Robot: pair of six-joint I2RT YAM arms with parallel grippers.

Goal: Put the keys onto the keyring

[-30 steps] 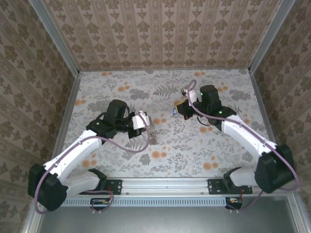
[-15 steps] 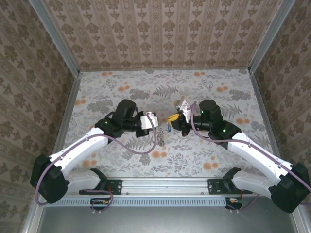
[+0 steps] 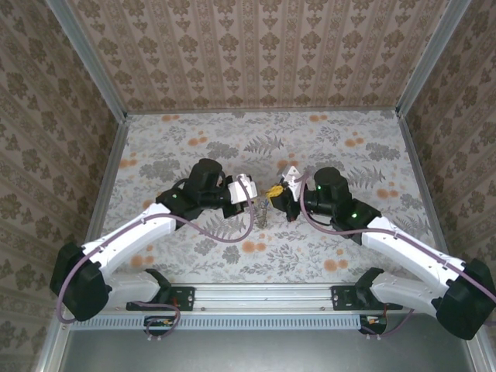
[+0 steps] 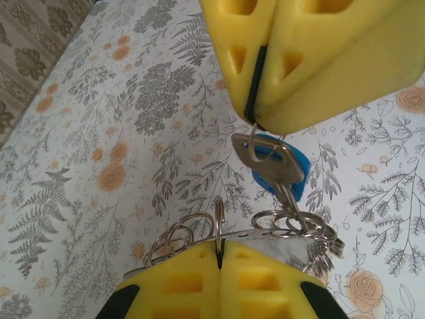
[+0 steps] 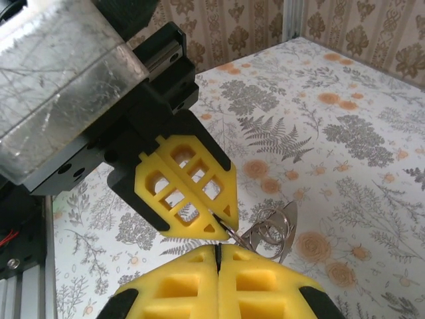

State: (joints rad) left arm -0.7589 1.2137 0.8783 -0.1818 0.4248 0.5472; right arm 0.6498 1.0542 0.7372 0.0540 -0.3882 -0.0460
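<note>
Steel-on-steel fiddly bit: hold the left gripper [image 4: 219, 252] pinched shut on the keyring [image 4: 282, 224], ease the blue-tagged key [image 4: 269, 159], clamped in the right gripper [image 4: 255, 123] just above, slowly onto the ring, no yanking.

- Worktop [image 3: 194, 132]: pale ground, grey fern and leaf print, orange flowers.
- Walls [image 3: 263, 54]: beige-brown, striped damask motif.
- Left tool [image 4: 219, 249], right tool [image 4: 255, 123]: yellow, black at the base.
- Key [image 4: 262, 154]: silver; tag [image 4: 297, 174] bright blue.
- Keyring [image 4: 292, 229]: silver-grey.
- Arms [image 3: 132, 236]: white links, black joints; cable [image 3: 225, 240] purple.
- Rail [image 3: 263, 294]: silver-grey.
</note>
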